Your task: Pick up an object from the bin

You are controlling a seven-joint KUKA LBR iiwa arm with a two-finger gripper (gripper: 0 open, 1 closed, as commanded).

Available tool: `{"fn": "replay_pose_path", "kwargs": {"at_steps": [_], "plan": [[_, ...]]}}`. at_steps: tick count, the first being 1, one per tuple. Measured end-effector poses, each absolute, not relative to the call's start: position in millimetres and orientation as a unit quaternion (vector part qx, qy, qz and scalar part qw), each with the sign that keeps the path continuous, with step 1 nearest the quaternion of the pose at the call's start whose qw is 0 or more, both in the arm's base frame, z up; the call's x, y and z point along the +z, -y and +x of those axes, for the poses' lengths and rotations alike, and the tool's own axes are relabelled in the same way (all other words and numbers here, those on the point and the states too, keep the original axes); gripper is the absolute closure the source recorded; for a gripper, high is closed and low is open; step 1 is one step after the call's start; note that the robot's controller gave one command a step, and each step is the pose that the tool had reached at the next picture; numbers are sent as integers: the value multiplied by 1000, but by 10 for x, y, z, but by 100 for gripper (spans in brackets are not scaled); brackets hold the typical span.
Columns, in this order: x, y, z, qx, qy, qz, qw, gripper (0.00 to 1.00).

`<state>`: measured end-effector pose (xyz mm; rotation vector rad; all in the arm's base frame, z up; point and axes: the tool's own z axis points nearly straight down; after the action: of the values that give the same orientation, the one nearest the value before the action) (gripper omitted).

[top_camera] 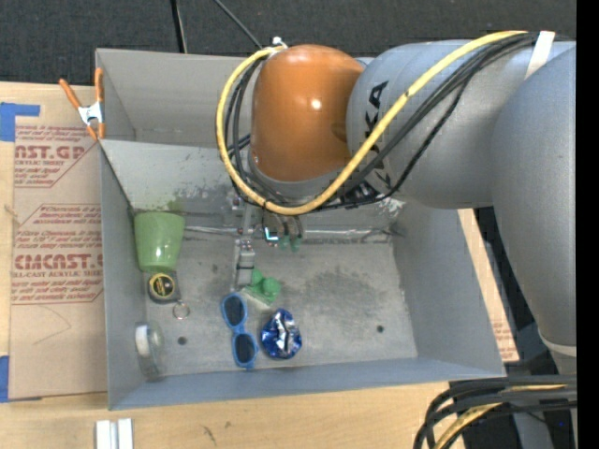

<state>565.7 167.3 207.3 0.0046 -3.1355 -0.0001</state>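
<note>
My gripper [247,266] hangs below the orange cover, low over the middle of the bin floor. A small green object [266,288] lies just to its right, close by or touching; I cannot tell which. A pair of blue sunglasses [239,328] lies in front of the gripper toward the near wall. Beside them is a crumpled blue and white object [280,335]. Another bit of green [291,243] shows just under the cover's edge.
A pale green cup [157,238] lies on its side at the left wall, with a black and yellow tape measure [163,286] below it. A small ring [180,311] and a white roll [145,340] are near the front left corner. The arm covers the bin's back right.
</note>
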Motion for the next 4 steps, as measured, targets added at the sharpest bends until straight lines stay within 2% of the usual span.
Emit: {"fn": "replay_pose_path", "kwargs": {"at_steps": [1, 2, 3, 4], "plan": [[682, -1251, 5159, -1, 998, 60, -3, 0], [706, -595, 4994, 0, 991, 136, -2, 0], [703, -525, 5106, 0, 963, 270, -1, 0], [816, -1091, 4879, -1, 951, 310, -2, 0]]}}
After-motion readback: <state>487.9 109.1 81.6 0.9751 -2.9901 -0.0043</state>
